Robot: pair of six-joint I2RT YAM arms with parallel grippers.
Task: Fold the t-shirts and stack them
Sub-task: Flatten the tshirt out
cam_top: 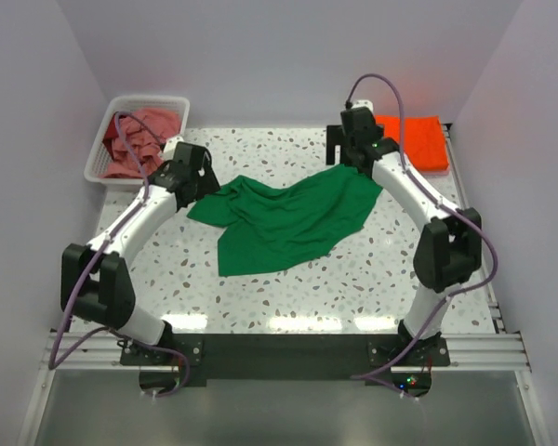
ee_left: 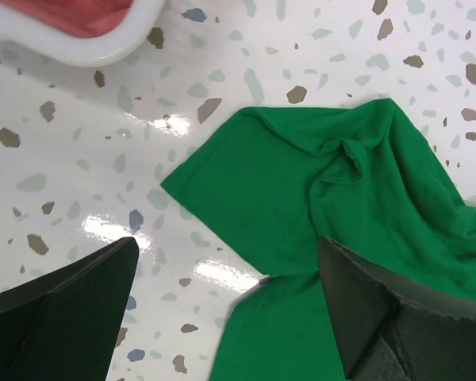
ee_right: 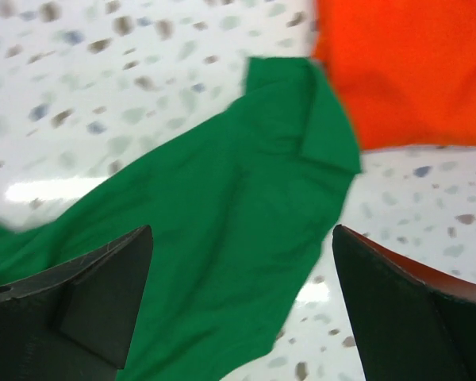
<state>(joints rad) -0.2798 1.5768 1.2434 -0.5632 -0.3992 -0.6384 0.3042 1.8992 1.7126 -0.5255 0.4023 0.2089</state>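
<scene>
The green t-shirt (cam_top: 288, 218) lies crumpled and spread on the speckled table (cam_top: 260, 297) between the arms. My left gripper (cam_top: 202, 183) hovers over its left corner, open, with the cloth (ee_left: 317, 190) lying loose below the jaws (ee_left: 228, 246). My right gripper (cam_top: 352, 153) hangs over the shirt's far right end, also open (ee_right: 242, 234), nothing pinched; green fabric (ee_right: 222, 182) lies underneath. The orange t-shirt (cam_top: 414, 141) sits folded at the back right corner, and its edge (ee_right: 412, 63) shows in the right wrist view. The pink t-shirt (cam_top: 139, 139) is bunched inside the basket.
A white slatted basket (cam_top: 98, 163) stands at the back left; its rim (ee_left: 103, 44) is close to the left gripper. Walls close in the table at the back and on both sides. A metal rail (cam_top: 279, 348) carries the arm bases at the near edge.
</scene>
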